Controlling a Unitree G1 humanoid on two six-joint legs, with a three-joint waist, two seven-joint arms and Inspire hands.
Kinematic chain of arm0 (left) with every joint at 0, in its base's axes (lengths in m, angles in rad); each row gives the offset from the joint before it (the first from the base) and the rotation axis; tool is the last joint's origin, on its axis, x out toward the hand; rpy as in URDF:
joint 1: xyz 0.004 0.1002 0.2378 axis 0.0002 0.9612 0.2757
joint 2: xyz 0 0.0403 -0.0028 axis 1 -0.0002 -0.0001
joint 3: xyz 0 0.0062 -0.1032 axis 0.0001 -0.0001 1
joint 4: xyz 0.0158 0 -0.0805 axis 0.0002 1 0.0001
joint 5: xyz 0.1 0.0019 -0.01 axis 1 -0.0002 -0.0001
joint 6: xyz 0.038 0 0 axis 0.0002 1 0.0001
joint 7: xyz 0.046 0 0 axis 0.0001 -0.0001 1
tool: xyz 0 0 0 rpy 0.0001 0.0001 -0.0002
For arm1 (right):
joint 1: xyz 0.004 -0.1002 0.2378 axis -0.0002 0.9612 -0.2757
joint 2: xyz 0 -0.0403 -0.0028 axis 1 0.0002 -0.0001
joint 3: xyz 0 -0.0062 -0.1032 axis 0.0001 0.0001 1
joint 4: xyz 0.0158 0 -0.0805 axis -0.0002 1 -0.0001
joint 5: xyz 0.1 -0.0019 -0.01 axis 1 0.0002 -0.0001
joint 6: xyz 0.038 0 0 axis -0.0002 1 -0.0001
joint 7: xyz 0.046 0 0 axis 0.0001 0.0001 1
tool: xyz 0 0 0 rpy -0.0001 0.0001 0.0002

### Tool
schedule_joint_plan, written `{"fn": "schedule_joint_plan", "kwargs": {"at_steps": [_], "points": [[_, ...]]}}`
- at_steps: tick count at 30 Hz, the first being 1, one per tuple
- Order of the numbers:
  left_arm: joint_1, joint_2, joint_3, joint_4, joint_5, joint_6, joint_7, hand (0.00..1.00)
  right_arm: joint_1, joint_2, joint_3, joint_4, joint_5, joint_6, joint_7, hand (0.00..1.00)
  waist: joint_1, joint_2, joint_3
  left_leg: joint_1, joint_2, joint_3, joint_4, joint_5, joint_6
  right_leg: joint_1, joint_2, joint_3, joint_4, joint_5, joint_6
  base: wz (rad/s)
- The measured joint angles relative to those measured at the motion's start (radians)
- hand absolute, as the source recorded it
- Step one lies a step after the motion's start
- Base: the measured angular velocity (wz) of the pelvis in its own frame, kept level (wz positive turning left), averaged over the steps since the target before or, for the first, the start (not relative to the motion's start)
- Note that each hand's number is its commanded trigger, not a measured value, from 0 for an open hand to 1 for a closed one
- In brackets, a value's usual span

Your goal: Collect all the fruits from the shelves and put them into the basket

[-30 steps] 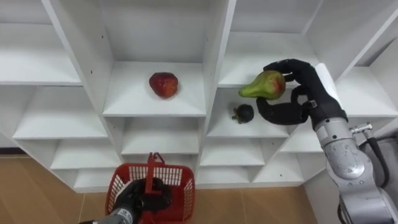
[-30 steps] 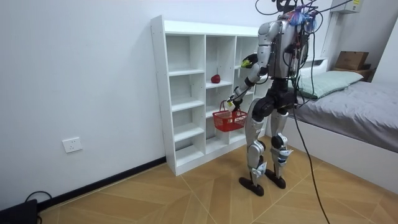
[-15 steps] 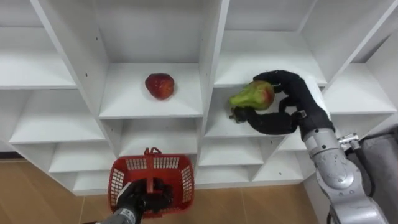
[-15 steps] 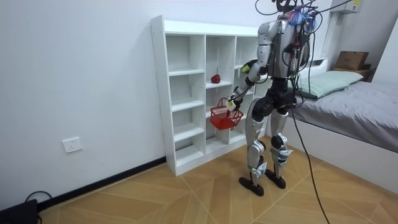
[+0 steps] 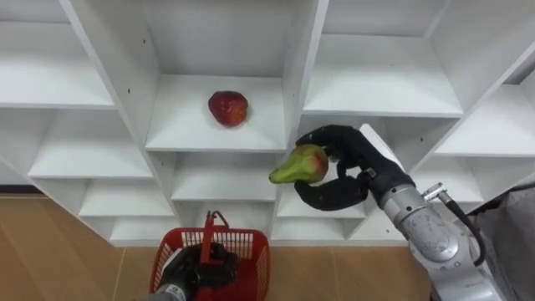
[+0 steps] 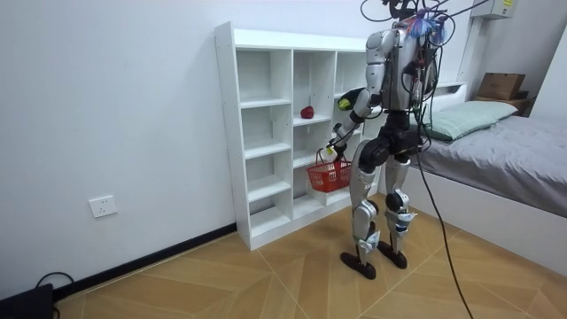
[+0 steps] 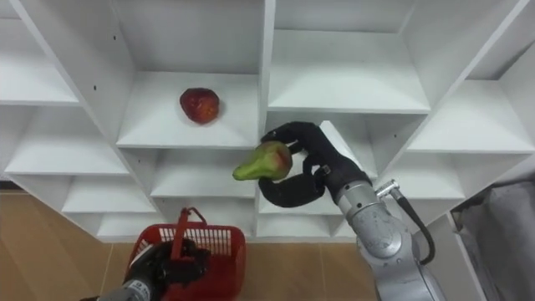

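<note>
In the left eye view, your right hand (image 5: pixel 351 152) is gripping the green, red-blushed pear (image 5: pixel 299 165) at centre frame, fingers and thumb curling round its fat end, the narrow end pointing to the frame's left; the pear is hanging in the air before the white open-shelved closet (image 5: pixel 216 139), above and right of the red plastic mesh basket (image 5: pixel 251 248) at the bottom edge; your left hand (image 5: pixel 194 269) is clenching its upright handle (image 5: pixel 208 232); the round red apple (image 5: pixel 227 108) is sitting on the upper middle shelf.

In the room view, you are standing close before the closet, holding the basket low at the picture's centre.

In the right eye view, the pear is hovering up and right of the basket's mouth; so, by my judgement, you should be carrying it leftward and down over the opening, loosening the fingers only once low inside, lest it bounce off the rim.
</note>
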Motion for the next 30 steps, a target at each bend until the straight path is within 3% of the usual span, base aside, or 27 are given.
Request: {"fn": "schedule_joint_plan", "kwargs": {"at_steps": [10,19,30], "points": [[0.001,-0.004,0.001,0.024,0.001,-0.001,-0.024,1.0,0.0,0.003,0.0,-0.022,-0.006,0.0,0.059,1.0,0.001,0.007,0.0023,-0.002,0.0,0.002,0.002,0.0,0.0,-0.002,0.0,0.003,0.0,0.0,0.0,0.0],[-0.002,-0.017,0.007,0.012,0.001,0.001,-0.064,1.0,0.002,0.028,0.029,-0.048,-0.124,0.003,0.13,1.0,0.001,0.007,0.001,-0.003,0.001,0.002,0.006,0.0,0.0,-0.002,0.001,0.001,0.001,0.0,0.0,0.0],[-0.012,-0.005,-0.054,-0.014,0.031,-0.002,-0.081,1.0,0.0,0.04,0.096,0.137,-0.116,0.013,0.133,1.0,0.023,0.006,0.0017,-0.021,0.0,-0.014,0.02,0.0,0.0,-0.003,0.002,-0.003,0.002,0.0,0.0,0.04]]}}
